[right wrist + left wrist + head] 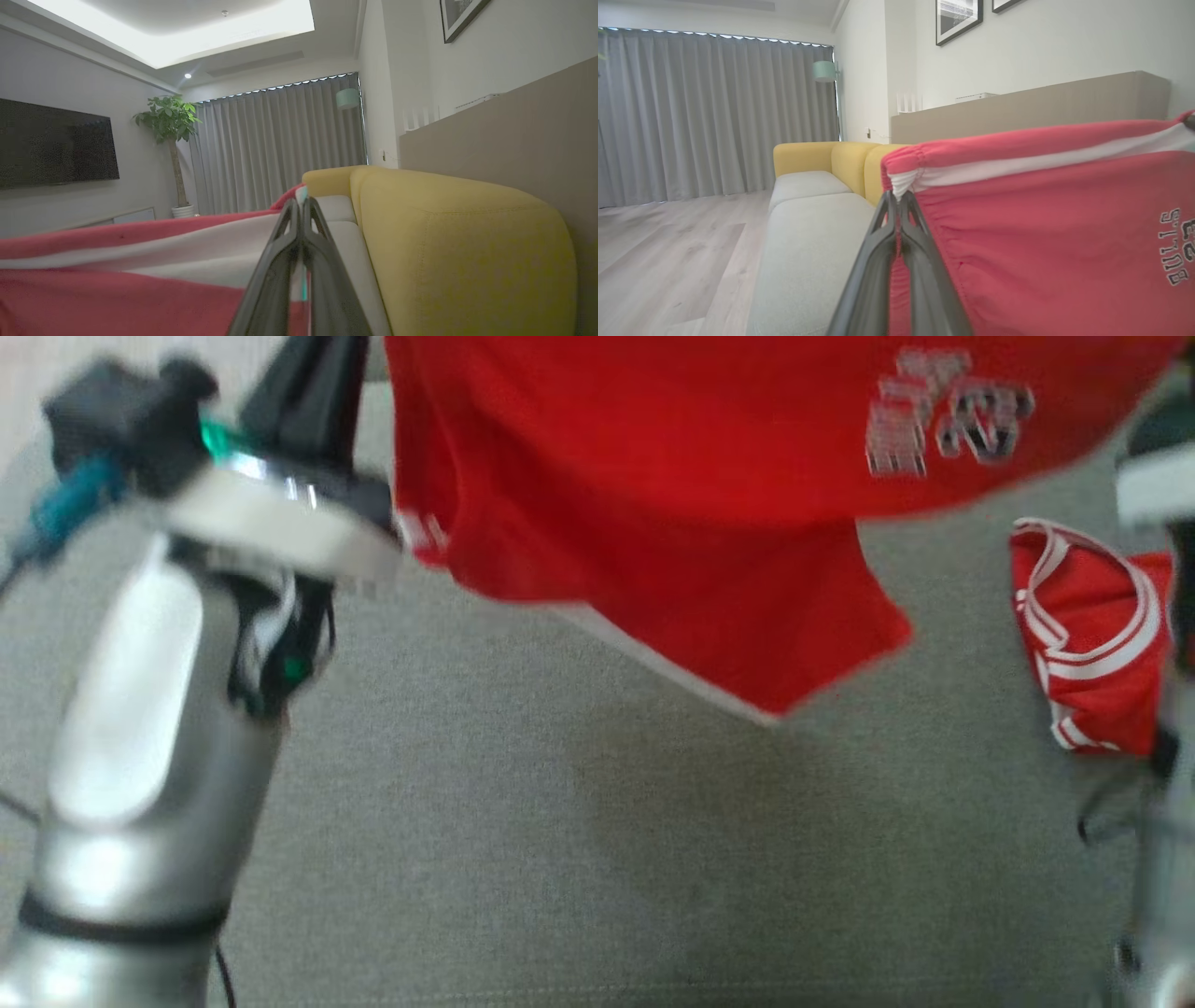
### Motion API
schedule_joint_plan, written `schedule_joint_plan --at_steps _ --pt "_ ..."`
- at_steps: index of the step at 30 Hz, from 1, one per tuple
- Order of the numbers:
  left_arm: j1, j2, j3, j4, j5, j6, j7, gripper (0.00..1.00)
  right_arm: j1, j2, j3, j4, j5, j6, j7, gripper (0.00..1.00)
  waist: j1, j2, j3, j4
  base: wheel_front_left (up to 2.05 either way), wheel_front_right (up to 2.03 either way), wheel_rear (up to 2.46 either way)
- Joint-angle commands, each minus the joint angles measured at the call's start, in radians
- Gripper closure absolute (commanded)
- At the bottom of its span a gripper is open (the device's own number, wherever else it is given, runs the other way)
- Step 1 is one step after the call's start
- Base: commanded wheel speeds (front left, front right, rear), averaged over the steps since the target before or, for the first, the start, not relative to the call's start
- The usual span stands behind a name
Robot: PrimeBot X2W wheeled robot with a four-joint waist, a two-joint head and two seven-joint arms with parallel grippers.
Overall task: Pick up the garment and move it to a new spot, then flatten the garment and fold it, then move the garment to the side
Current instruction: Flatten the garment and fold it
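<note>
The garment (653,476) is a pair of red shorts with a white side stripe and grey lettering. It hangs stretched between my two grippers above the grey sofa seat (560,859). In the left wrist view my left gripper (899,198) is shut on the gathered waistband of the garment (1041,233). My right gripper (299,207) is shut on the leg hem, with the garment (117,280) spreading to its left. In the head view the left gripper (308,383) rises at the upper left, its fingertips cut off by the top edge.
A second red piece with white stripes (1092,635) lies folded on the seat at the right. The yellow sofa back (458,242) runs along one side. Wooden floor (668,252) lies beyond the seat's edge, with curtains (714,112) behind.
</note>
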Motion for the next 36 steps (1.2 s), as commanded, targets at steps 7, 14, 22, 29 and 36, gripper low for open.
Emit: schedule_joint_plan --at_steps 7,14,22,29,36 --pt "-0.369 -0.036 0.030 0.355 0.043 -0.023 -0.123 1.00 -0.391 0.028 0.104 0.331 0.012 0.007 -0.135 1.00 0.0000 0.0000 0.094 0.009 0.00 0.00 0.00" --pt "-0.539 -0.098 0.047 0.756 0.042 -0.029 -0.190 1.00 -0.604 0.076 0.219 0.739 -0.003 0.007 -0.254 1.00 0.0000 0.0000 0.121 -0.012 0.00 0.00 0.00" --pt "-0.519 -0.152 0.040 1.113 0.002 -0.047 -0.189 1.00 -0.624 0.096 0.398 1.101 0.092 0.007 -0.250 1.00 0.0000 0.0000 0.165 -0.024 0.00 0.00 0.00" --pt "-0.468 -0.171 0.019 1.184 -0.016 -0.061 -0.194 1.00 -0.536 0.096 0.521 1.182 0.203 0.007 -0.345 1.00 0.0000 0.0000 0.210 -0.022 0.00 0.00 0.00" --pt "-0.328 -0.173 0.043 1.074 -0.025 -0.062 -0.198 1.00 -0.364 0.096 0.571 1.210 0.238 0.007 -0.450 1.00 0.0000 0.0000 0.205 -0.032 0.00 0.00 0.00"
